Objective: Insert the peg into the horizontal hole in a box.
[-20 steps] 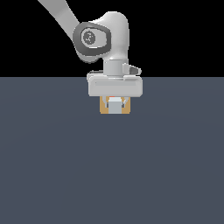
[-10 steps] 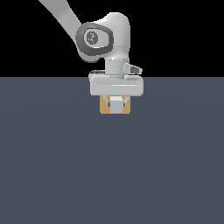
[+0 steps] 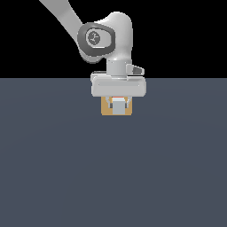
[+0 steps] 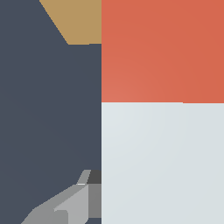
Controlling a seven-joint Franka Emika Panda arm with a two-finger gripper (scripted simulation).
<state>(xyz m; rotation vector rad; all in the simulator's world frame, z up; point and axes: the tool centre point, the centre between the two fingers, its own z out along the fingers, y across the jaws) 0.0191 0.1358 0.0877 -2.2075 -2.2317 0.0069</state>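
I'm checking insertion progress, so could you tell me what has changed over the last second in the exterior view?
Almost nothing visibly changed. The gripper has shifted the peg slightly to the right, its grey-white end toward the camera in front of the tan box. The arm's wrist joint also seems to have turned slightly. How far the peg has entered cannot be told.

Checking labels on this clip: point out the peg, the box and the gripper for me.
peg (image 4: 162,131): wrist view, on its light grey-white half near the colour boundary.
box (image 3: 105,109): exterior view, on the tan face's left edge.
gripper (image 3: 118,105): exterior view, midway between the fingertips, at the peg.
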